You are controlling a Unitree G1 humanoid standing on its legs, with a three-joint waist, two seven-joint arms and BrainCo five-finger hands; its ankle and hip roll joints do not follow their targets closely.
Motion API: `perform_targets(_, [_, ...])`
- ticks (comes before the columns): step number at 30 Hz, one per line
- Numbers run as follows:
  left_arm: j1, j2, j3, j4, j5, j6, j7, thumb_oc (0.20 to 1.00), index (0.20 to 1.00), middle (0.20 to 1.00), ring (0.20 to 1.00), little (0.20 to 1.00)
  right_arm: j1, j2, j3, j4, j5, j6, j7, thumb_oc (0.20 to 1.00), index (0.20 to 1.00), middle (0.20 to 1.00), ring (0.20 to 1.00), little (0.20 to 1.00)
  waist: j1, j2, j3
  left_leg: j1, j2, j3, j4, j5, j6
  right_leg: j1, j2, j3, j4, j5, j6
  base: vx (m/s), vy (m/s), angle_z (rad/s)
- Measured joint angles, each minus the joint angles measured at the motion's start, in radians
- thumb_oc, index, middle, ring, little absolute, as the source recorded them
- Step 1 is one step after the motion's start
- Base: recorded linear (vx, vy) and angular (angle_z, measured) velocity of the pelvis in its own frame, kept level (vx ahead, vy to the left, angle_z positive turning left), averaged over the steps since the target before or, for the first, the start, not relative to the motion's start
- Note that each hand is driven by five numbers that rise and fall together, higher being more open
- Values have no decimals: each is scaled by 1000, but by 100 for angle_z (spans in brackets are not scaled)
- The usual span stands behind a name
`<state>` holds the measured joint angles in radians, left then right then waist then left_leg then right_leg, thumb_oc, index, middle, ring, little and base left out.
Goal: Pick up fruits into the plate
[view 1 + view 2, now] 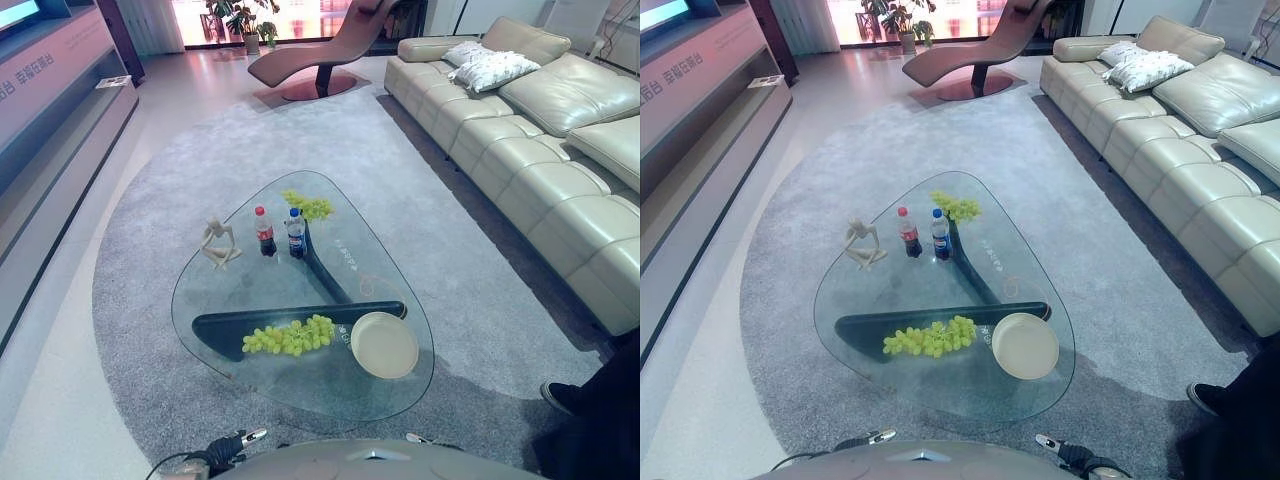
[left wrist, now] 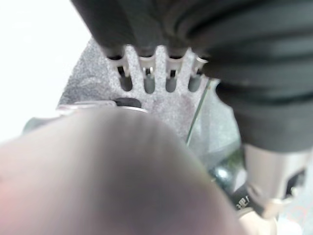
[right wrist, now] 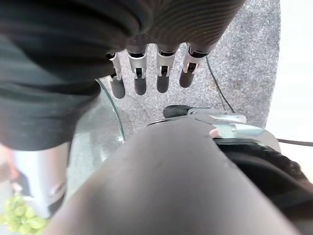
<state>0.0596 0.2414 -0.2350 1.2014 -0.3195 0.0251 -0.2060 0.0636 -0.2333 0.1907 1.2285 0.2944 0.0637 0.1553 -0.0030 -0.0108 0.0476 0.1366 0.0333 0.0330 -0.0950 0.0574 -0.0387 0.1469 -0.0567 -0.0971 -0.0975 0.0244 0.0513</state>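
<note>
A bunch of green grapes (image 1: 290, 337) lies on the near part of the glass coffee table (image 1: 220, 285), just left of a round cream plate (image 1: 384, 344) that holds nothing. A second, smaller green bunch (image 1: 309, 206) lies at the table's far end. My left hand (image 1: 225, 448) hangs low by my side, short of the table's near edge, with its fingers (image 2: 146, 81) straight and nothing in them. My right hand (image 1: 1077, 456) hangs the same way on the other side, its fingers (image 3: 141, 81) straight and bare. The near grapes (image 3: 19, 215) show past the right hand.
Two small bottles (image 1: 280, 232) and a pale figurine (image 1: 218, 243) stand mid-table. A grey rug (image 1: 430, 230) lies under the table. A beige sofa (image 1: 540, 130) runs along the right, a lounge chair (image 1: 320, 50) stands beyond, a low cabinet (image 1: 60, 110) on the left. A person's leg and shoe (image 1: 590, 400) are at right.
</note>
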Motion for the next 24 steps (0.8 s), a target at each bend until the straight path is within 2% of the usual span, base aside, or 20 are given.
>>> perform_targets(2, [0,0,0,1,5,16,13,1000,1000,1000,1000,1000,1,0,0,0,0,0,0,1000,1000,1000,1000,1000,0,-1,-2,0,0,0,0,0,0,0,0,0,0,0,0,0,0,0])
perform_targets(8, [0,0,4,3,17,11,30,1000,1000,1000,1000,1000,1,2,0,2,0,1,1,1000,1000,1000,1000,1000,0,-5,-3,0,0,0,0,0,0,0,0,0,0,2,3,5,-1,0])
perform_targets(12, [0,0,4,9,53,11,82,1000,1000,1000,1000,1000,2,2,1,9,0,1,5,1000,1000,1000,1000,1000,0,-9,-3,0,0,0,0,0,0,0,0,0,0,-1,1,51,-6,0])
perform_targets(19, [-10,3,-7,29,204,8,162,1000,1000,1000,1000,1000,2,3,4,9,-1,1,5,1000,1000,1000,1000,1000,-1,-18,2,1,0,5,0,0,0,-4,0,5,0,-1,2,47,-3,-2])
perform_targets(24, [-64,14,-62,26,301,-30,240,1000,1000,1000,1000,1000,-21,0,23,8,1,2,6,1000,1000,1000,1000,1000,-4,-25,39,-15,1,19,0,-2,-6,-29,2,21,1,-1,2,4,-8,-8])
